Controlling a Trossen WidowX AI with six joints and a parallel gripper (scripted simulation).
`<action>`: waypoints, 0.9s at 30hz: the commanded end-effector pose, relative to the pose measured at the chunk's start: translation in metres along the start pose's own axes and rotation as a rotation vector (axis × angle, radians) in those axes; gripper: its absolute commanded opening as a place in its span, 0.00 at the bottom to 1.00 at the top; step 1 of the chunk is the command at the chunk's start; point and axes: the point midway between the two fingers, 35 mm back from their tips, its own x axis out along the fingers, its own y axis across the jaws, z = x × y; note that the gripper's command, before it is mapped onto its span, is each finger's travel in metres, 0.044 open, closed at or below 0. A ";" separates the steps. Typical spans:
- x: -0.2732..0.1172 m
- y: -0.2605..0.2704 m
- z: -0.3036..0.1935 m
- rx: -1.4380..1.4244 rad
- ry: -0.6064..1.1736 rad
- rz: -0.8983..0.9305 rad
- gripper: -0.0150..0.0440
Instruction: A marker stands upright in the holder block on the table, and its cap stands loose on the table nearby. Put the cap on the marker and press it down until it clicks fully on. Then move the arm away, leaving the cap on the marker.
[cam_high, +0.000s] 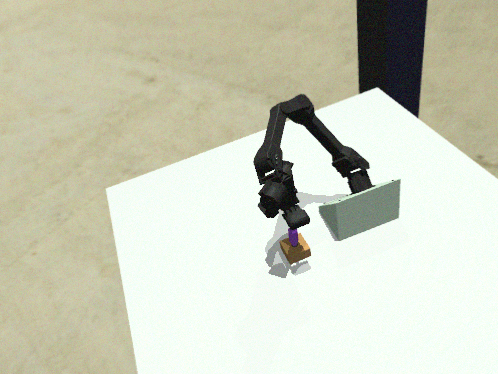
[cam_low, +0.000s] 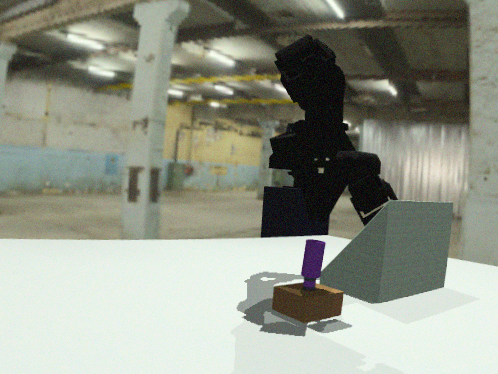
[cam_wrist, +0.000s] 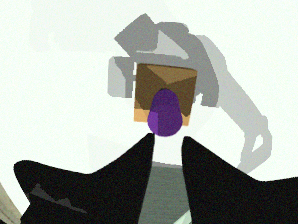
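The purple cap (cam_high: 293, 234) (cam_low: 313, 257) (cam_wrist: 165, 117) sits over the top of the marker (cam_low: 309, 284), which stands in the brown holder block (cam_high: 300, 255) (cam_low: 307, 303) (cam_wrist: 165, 76) with a slight lean. In the exterior view a thin dark band and a short narrow purple part show below the cap. Whether the cap is fully clicked on cannot be told. My gripper (cam_high: 296, 220) (cam_wrist: 168, 140) is above the cap, clear of it. A gap shows between its fingers in the wrist view, with nothing held in it.
A grey-green wedge-shaped block (cam_high: 370, 210) (cam_low: 415, 250) (cam_wrist: 165, 197) stands on the white table (cam_high: 200, 280) (cam_low: 125, 300) beside the holder, close to the arm's base. A dark post (cam_high: 392, 50) rises behind the table's far corner.
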 end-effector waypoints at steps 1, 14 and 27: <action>0.000 0.001 0.000 -0.009 0.000 0.002 0.25; 0.002 0.001 0.000 -0.009 0.000 0.002 0.25; 0.020 0.000 0.000 -0.009 0.000 0.001 0.25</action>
